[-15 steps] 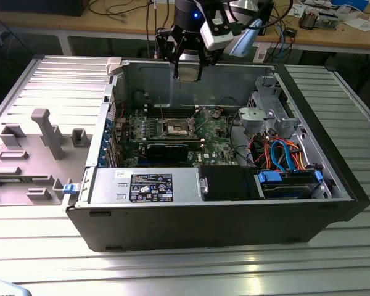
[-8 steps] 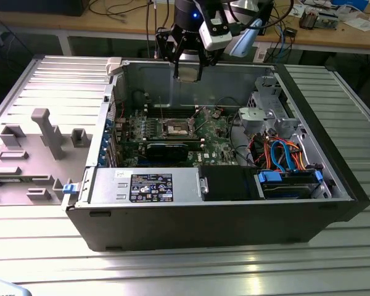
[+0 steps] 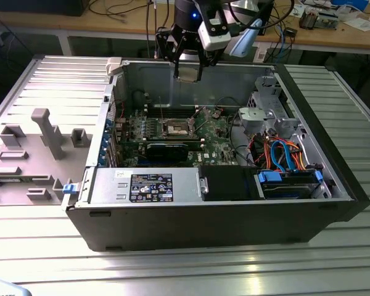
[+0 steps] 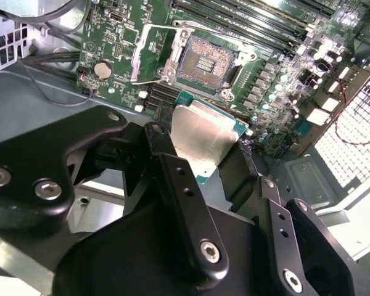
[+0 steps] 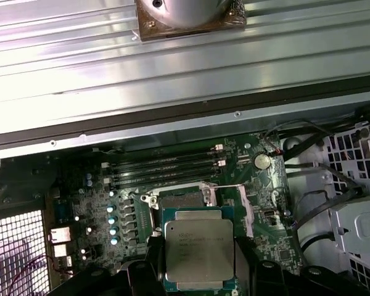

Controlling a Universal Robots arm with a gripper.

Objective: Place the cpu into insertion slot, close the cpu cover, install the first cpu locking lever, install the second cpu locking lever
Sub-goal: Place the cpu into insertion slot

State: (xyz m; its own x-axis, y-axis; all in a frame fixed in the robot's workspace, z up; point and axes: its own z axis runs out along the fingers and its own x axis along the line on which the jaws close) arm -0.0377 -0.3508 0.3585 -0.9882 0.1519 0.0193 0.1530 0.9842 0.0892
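My gripper (image 3: 188, 66) hangs above the back wall of the open computer case, shut on the cpu (image 4: 205, 137). The cpu is a flat square chip with a dull silver top, clamped by two opposite edges between the black fingers (image 4: 172, 172). In the first wrist view the cpu (image 5: 197, 245) hovers over the green board and hides part of the insertion slot (image 5: 184, 198). The insertion slot (image 4: 205, 64) lies bare, its dark centre showing. The cpu cover (image 4: 149, 54), a thin silver frame, is swung open beside the slot. In the exterior view the insertion slot (image 3: 176, 128) sits mid-board, well below the gripper.
Long memory slots (image 5: 166, 169) run next to the socket. A long black card (image 3: 166, 148) and a grey power supply (image 3: 145, 185) fill the case front. A drive cage with blue and orange cables (image 3: 283, 154) stands at the exterior view's right. A grey fixture tray (image 3: 31, 151) lies left of the case.
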